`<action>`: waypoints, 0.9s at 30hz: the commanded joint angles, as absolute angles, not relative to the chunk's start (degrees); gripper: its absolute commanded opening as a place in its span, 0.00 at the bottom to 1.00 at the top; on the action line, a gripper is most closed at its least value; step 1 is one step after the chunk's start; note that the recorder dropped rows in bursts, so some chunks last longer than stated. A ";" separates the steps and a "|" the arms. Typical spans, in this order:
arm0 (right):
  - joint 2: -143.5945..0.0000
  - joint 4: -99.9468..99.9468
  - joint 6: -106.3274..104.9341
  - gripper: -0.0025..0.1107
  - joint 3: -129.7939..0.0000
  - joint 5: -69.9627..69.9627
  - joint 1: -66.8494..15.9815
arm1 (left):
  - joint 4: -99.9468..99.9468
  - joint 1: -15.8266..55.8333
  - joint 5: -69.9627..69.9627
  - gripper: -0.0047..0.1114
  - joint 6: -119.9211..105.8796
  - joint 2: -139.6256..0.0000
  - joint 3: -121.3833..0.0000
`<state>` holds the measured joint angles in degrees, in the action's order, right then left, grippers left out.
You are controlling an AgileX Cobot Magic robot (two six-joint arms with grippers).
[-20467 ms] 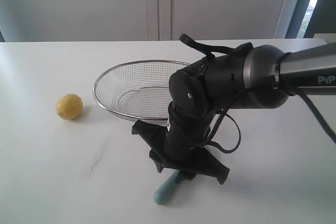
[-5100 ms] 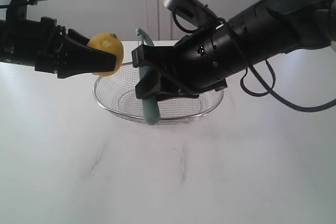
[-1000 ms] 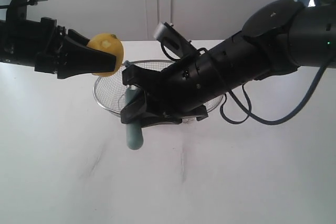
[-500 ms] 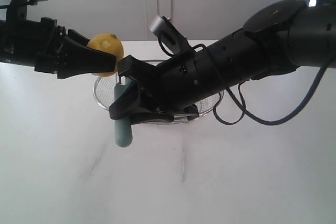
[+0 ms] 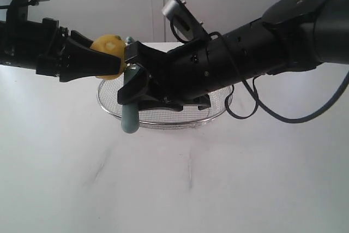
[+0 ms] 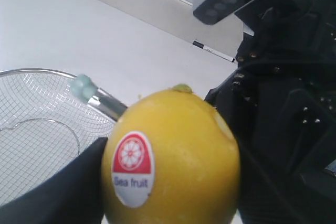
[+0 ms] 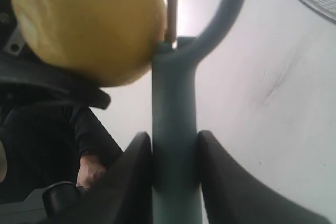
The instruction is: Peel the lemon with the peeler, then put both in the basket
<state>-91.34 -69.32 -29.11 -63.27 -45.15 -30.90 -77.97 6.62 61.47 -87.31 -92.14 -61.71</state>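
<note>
Peeling step; basket (image 5: 180,126) holds nothing yet. Left gripper (image 5: 115,63) is clamped wide around the lemon (image 5: 107,46), up in the air by the basket's left side. Right gripper (image 7: 175,177) is closed on the peeler (image 7: 173,93) handle, head up, blade against the lemon's side. Looks touching, can't tell if it bites. Visible skin looks intact. Next: press the blade in and draw it along the skin, keeping the lemon firmly held.
</note>
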 commanded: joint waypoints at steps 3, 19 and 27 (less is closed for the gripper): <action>-87.22 -69.65 -29.82 0.02 -63.29 -42.00 -30.83 | -79.17 6.52 62.47 0.04 -87.34 -91.36 -61.26; -84.72 -66.76 -29.82 0.02 -63.29 -39.30 -30.83 | -79.17 6.52 62.47 0.04 -87.23 -91.36 -61.26; -84.72 -64.82 -29.82 0.02 -63.29 -38.46 -30.83 | -79.17 6.52 62.47 0.04 -87.23 -91.36 -61.26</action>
<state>-85.41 -66.10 -29.11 -63.27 -39.21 -30.90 -77.99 6.62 61.47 -87.31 -92.14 -61.71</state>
